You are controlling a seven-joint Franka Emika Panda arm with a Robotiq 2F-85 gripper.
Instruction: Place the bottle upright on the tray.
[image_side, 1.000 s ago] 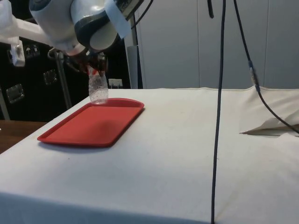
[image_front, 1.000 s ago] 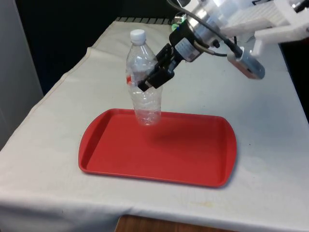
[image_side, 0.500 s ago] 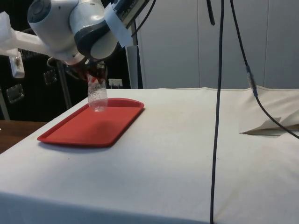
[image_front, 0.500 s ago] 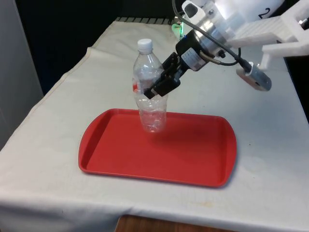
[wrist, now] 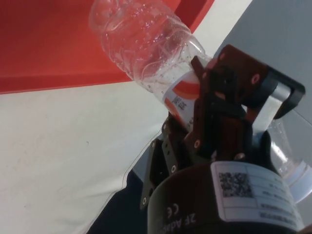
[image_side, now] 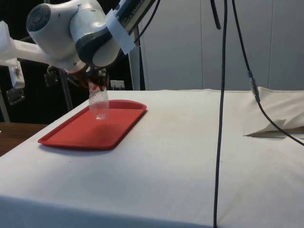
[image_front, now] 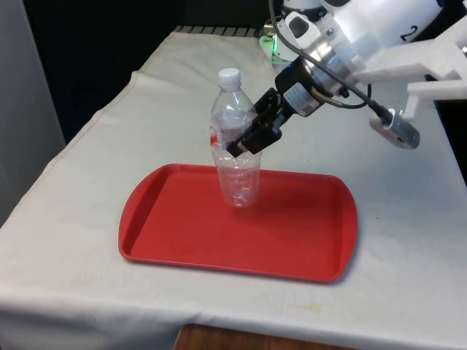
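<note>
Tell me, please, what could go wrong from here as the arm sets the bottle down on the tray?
1. The bottle is gripped at its label by the gripper and looks empty and light; if its base is not flat on the tray at release, it may tip over.
2. It stands near the tray's far rim, so a topple could carry it onto the white cloth.
3. The gripper, pulling away sideways, may drag the bottle along.
</note>
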